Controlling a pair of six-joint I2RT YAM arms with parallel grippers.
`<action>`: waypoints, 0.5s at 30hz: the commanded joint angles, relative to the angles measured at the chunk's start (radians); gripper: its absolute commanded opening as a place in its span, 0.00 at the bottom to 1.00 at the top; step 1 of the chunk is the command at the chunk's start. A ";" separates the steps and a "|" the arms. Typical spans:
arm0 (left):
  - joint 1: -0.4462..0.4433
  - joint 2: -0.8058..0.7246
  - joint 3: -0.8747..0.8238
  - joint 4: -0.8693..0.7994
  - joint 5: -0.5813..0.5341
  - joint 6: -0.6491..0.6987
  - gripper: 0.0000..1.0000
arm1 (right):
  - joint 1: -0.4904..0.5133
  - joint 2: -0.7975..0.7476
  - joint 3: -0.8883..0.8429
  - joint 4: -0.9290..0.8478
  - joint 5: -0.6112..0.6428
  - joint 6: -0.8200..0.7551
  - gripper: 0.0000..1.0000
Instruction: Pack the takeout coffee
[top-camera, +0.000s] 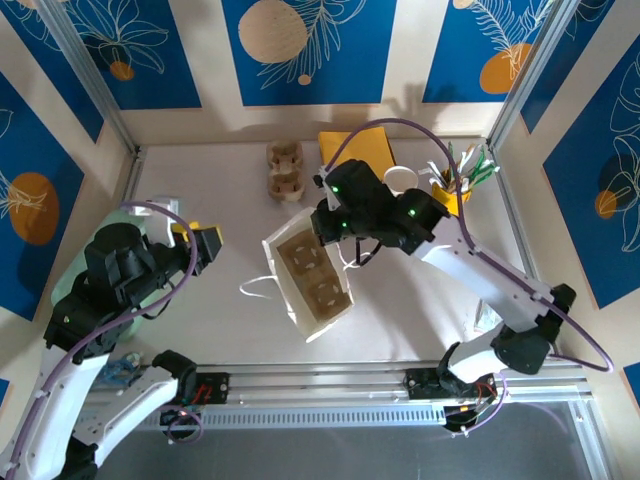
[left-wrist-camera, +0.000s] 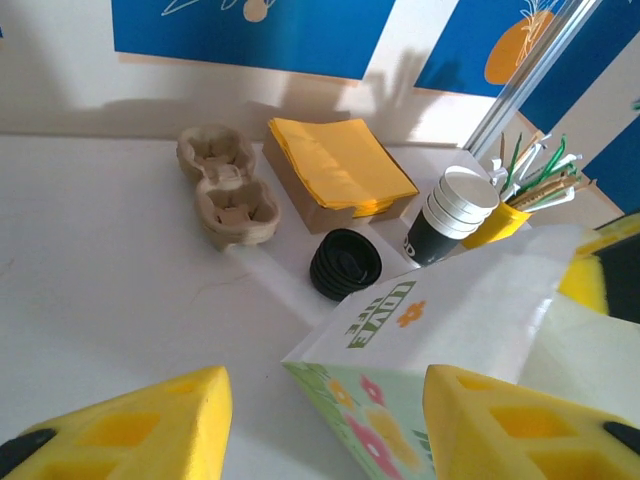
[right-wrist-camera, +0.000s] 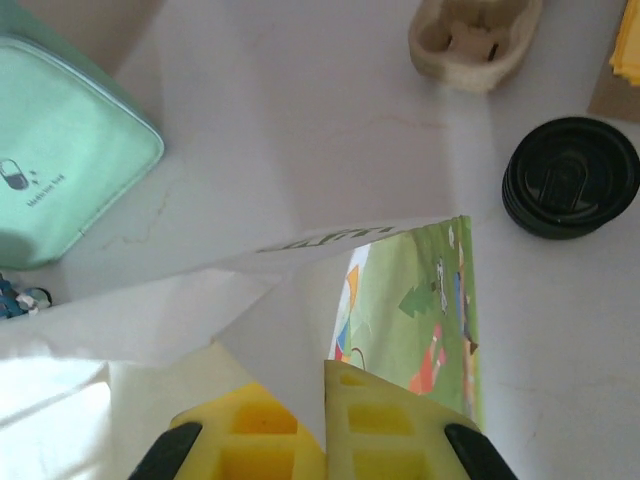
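A mint-green pouch (right-wrist-camera: 60, 150) lies by the left edge of the table (top-camera: 200, 180), beside the left arm. The left gripper (left-wrist-camera: 322, 400) hangs with its yellow pads (left-wrist-camera: 130, 430) spread wide and holding nothing, just left of the paper bag (top-camera: 300, 300). Bare tabletop runs from there to the back wall.

The bag stands mid-table with its mouth open, and a brown tray (top-camera: 312, 275) lies inside it. The right gripper (right-wrist-camera: 300, 385) is pinched tight on the bag's top edge, with the white paper wall caught between its pads.

Behind the bag, a second pulp tray (left-wrist-camera: 225, 185) sits near the back wall. To its right is a pile of yellow napkins (left-wrist-camera: 340, 160) on a brown box. A stack of black lids (left-wrist-camera: 345, 265) rests on open table in front of the napkins.

The coffee cups (left-wrist-camera: 455, 210) stand nested and upright at the back right, between the lids and a yellow holder (left-wrist-camera: 500, 225) full of straws and stirrers, touching or nearly touching the holder. They have white rims above a dark lower part. They are well apart from both grippers. The right edge of the table beyond the holder is tight against the frame post.
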 joint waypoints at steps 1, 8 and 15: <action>-0.005 -0.014 -0.011 0.030 -0.034 0.023 0.54 | 0.016 -0.058 -0.073 0.144 0.020 -0.012 0.00; -0.004 -0.019 -0.023 0.042 -0.036 0.024 0.54 | 0.054 -0.161 -0.192 0.273 0.019 -0.048 0.00; -0.005 -0.019 -0.025 0.043 -0.036 0.023 0.54 | 0.090 -0.210 -0.246 0.329 0.035 -0.062 0.00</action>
